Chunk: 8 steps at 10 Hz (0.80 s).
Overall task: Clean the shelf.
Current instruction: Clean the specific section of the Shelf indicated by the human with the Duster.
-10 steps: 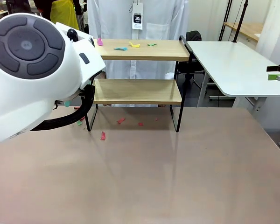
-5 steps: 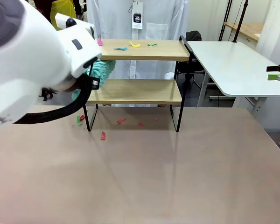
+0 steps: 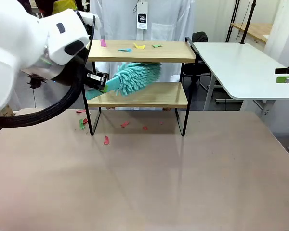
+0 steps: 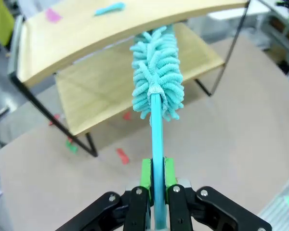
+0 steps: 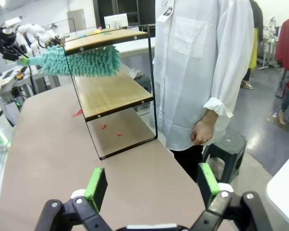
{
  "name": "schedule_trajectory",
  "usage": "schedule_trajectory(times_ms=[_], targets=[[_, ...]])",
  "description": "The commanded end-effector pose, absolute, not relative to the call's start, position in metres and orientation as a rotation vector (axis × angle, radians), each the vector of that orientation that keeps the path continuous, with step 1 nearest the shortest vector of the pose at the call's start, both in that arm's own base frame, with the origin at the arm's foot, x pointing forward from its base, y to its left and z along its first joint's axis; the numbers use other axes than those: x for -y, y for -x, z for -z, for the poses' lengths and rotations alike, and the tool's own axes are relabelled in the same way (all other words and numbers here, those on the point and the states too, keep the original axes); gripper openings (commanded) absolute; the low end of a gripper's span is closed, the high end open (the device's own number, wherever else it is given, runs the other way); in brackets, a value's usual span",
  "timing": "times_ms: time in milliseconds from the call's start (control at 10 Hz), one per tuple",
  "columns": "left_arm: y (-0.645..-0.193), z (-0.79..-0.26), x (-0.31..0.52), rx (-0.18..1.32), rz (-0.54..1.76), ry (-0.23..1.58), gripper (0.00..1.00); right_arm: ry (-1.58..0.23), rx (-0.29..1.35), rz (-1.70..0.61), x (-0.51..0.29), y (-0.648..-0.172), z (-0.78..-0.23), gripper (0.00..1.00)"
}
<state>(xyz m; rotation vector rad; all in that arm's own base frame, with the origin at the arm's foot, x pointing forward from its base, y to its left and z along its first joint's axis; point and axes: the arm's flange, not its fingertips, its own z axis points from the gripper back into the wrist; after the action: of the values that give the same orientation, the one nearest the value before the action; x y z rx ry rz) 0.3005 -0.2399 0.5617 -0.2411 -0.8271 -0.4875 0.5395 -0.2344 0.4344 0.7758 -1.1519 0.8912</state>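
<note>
shelf: two-tier shelf (image 3: 173,52) stands on the tan table (image 3: 183,183), far side, left of centre, directly in front of a person (image 5: 202,72) in a white coat.
left gripper: left gripper (image 4: 157,173) is at the shelf's left end. Green pads are pressed together on the flat teal handle of a duster (image 3: 135,77).
duster: fluffy teal head sits in the gap between the two boards, under the top one and over the lower one. The handle runs down-left to the grip. Can't tell whether the head touches either board.
top board: four paper scraps (image 3: 124,49) along it (pink at the left end, then blue, yellow, green). All are above the duster, not touched by it.
lower board: bare wood where visible.
table scraps: red and green bits (image 3: 106,140) lie on the tan top around the shelf's left legs and under it.
right gripper: right gripper (image 5: 151,185) has its jaws spread wide with nothing between them. It is off at the right side, by the white table (image 3: 241,67), well apart from the shelf.
person: stands just behind the shelf, one hand (image 5: 201,132) hanging at the side, not touching anything.
</note>
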Motion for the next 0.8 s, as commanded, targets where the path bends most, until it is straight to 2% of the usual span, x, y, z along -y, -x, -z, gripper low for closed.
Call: schedule_trajectory(times_ms=[0, 300, 700], targets=[[-0.282, -0.544, 0.184, 0.778, 0.643, 0.364, 0.13, -0.774, 1.154, -0.894, 0.233, -0.539, -0.437, 1.00], [-0.284, -0.552, 0.153, 0.642, 0.803, 0.474, 0.13, -0.774, 1.154, -0.894, 0.233, -0.539, -0.437, 1.00], [-0.269, -0.594, 0.101, 0.522, 0.915, 0.368, 0.13, -0.774, 1.154, -0.894, 0.233, -0.539, -0.437, 1.00]])
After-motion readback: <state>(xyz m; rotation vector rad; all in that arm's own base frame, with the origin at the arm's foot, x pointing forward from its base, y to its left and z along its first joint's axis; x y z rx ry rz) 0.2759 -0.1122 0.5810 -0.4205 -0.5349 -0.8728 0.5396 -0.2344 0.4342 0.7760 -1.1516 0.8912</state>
